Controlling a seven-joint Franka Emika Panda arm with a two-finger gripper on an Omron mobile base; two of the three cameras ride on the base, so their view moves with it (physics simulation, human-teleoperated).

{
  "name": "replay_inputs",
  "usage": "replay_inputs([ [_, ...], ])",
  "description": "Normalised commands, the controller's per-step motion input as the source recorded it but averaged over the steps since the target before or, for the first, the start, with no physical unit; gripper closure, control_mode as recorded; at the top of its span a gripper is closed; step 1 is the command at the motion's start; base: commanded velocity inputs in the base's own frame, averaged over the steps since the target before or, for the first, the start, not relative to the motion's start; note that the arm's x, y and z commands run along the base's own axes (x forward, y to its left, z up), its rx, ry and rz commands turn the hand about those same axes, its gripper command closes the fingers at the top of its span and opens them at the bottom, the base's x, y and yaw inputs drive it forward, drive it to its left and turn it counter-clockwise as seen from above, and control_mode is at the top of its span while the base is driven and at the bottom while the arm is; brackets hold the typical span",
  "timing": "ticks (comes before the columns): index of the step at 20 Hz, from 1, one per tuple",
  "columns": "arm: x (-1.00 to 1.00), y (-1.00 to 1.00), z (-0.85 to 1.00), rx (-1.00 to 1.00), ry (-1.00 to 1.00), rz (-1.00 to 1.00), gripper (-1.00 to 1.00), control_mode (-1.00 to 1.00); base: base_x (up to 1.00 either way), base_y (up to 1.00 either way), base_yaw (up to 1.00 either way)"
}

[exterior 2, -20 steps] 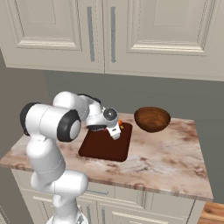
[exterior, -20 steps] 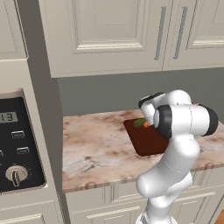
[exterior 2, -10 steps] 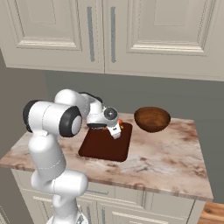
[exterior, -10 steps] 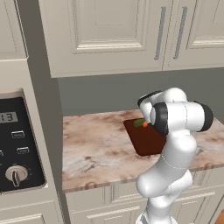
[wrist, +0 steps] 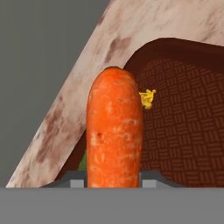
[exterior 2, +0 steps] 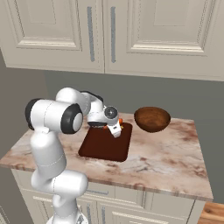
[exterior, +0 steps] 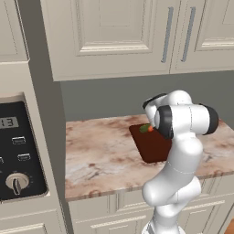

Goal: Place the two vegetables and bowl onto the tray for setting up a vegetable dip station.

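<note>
carrot [wrist: 114, 131] fills the middle of the hand view, big and orange, clamped in the tool [exterior 2: 116, 130], and it hangs over the near back corner of the tray [wrist: 183, 131]. a bit of green, likely the cucumber [exterior: 144, 129], peeks out just beside it on the tray. the tray lies flat on the desk [exterior 2: 166, 153]. farther off, the brown bowl [exterior 2: 152, 119] sits on the desk, near the tray but apart from it

Cream panelled cabinets [exterior: 114, 36] over a marble counter [exterior: 100, 155] — grey wall [exterior 2: 26, 96] behind.
</note>
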Motion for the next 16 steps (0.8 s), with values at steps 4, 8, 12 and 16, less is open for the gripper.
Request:
replay_inputs([
  [4, 0.03, 0.00, 0.00, 0.00, 0.00, 0.00, -1.00, -1.00, 0.00, 0.00, 0.00],
  [8, 0.05, 0.00, 0.00, 0.00, 0.00, 0.00, -1.00, -1.00, 0.00, 0.00, 0.00],
  [12, 0.00, 0.00, 0.00, 0.00, 0.00, 0.00, -1.00, -1.00, 0.00, 0.00, 0.00],
  [16, 0.00, 0.00, 0.06, 0.00, 0.03, 0.00, -1.00, -1.00, 0.00, 0.00, 0.00],
])
